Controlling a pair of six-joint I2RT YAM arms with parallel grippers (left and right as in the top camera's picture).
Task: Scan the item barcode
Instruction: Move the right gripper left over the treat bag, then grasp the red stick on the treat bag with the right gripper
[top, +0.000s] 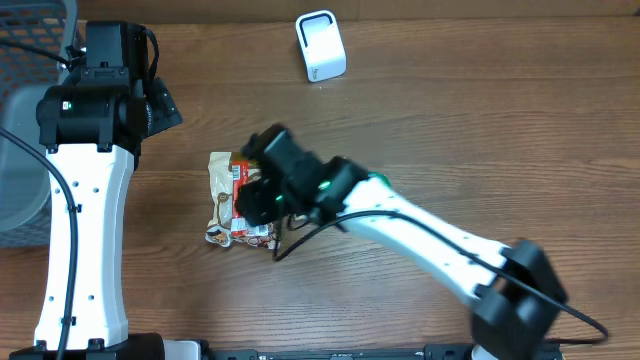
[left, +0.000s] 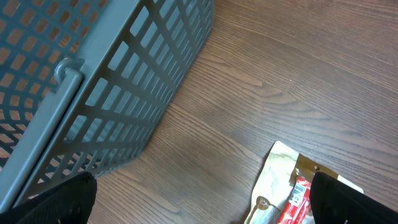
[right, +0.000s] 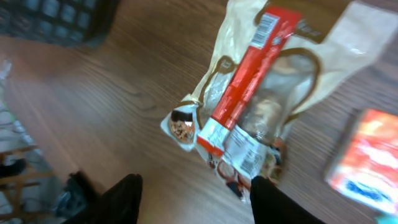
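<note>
1. Two grippers, both with jaws apart: left gripper (left: 204, 205) wide, near the grey basket (left: 124, 74).
2. Right gripper (right: 199, 199) hangs over the snack packet (right: 273, 106), fingers either side of its lower end (no contact visible).
3. Snack packet lies flat on the worktop (top: 450, 130), well apart from the white scanner (top: 320, 45).

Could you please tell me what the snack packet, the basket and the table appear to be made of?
The snack packet looks like thin glossy plastic film: it crinkles, glints, and has a clear window. The basket seems moulded matte grey plastic, given its uniform lattice, though coated metal is possible. The table shows brown wood grain, likely laminate or veneer.
</note>
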